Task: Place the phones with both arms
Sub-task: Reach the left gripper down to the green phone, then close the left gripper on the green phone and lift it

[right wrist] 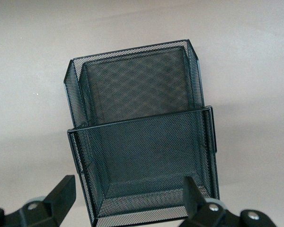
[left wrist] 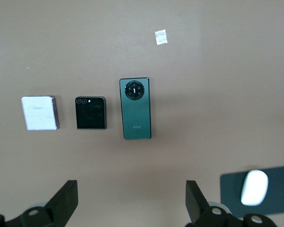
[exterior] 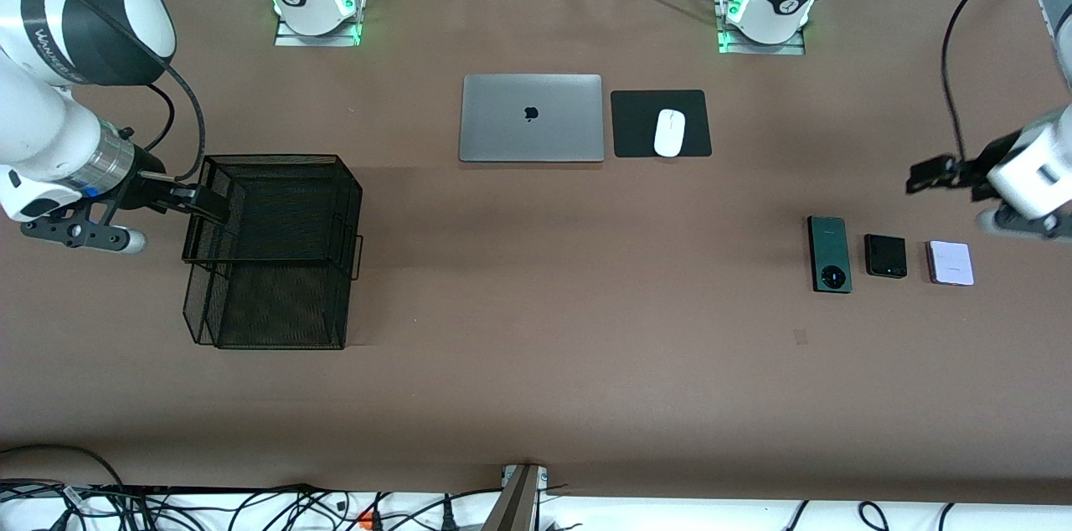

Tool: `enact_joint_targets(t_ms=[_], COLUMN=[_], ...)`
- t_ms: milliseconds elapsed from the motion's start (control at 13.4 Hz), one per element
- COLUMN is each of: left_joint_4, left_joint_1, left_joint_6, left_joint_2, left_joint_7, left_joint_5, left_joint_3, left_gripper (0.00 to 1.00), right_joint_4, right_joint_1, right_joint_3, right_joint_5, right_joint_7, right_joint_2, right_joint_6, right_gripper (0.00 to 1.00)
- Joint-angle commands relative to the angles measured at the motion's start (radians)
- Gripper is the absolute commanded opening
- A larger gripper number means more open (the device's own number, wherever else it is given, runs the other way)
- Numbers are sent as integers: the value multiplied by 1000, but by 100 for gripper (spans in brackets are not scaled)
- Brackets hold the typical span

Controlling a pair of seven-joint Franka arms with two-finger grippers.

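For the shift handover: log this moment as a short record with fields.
phones: dark-green phone, black phone, lilac-white phone, flat in a row toward the left arm's end
container: black mesh basket, no phone in it
left pincer: open, in the air beside the row of phones
right pincer: open, at the basket
other items: closed laptop, mouse on pad

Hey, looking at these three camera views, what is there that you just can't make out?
- Left gripper: blurred in the front view; its arm is cut by the frame edge.
- Small print on the dark-green phone and lilac-white phone: too small in every view.
- Mesh basket rim nearest the right gripper: a bit cut off at the right wrist view's edge.
- Black phone: no detail in the front view.
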Motion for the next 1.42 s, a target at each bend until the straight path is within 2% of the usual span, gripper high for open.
enact_joint_targets(t_ms=[0, 149, 447, 671, 1043, 1341], left_joint_4=[1, -16, -207, -270, -372, -387], left_joint_1=[3, 3, 5, 23, 28, 25], left_joint_6=[73, 128, 424, 562, 740, 785], left_joint_2=[86, 132, 171, 233, 267, 293], left_joint_7=[19, 18, 16, -40, -65, -117], left_joint_5=[23, 21, 19, 15, 15, 15], left_joint_3=[-5, -5, -4, -5, -5, -5], left_gripper=[100, 100, 100, 100, 100, 100], right_joint_4=[16, 14, 14, 13, 14, 14], right_joint_1=[-11, -11, -11, -12, -12, -12], right_joint_3=[7, 7, 7, 7, 7, 7], right_joint_5=[17, 17, 17, 17, 17, 17], right_joint_7=[-15, -15, -16, -16, -18, -16], right_joint_2=[5, 5, 5, 5, 5, 5], right_joint_6=[-20, -20, -20, -20, -22, -31], right_gripper=[100, 100, 100, 100, 100, 100])
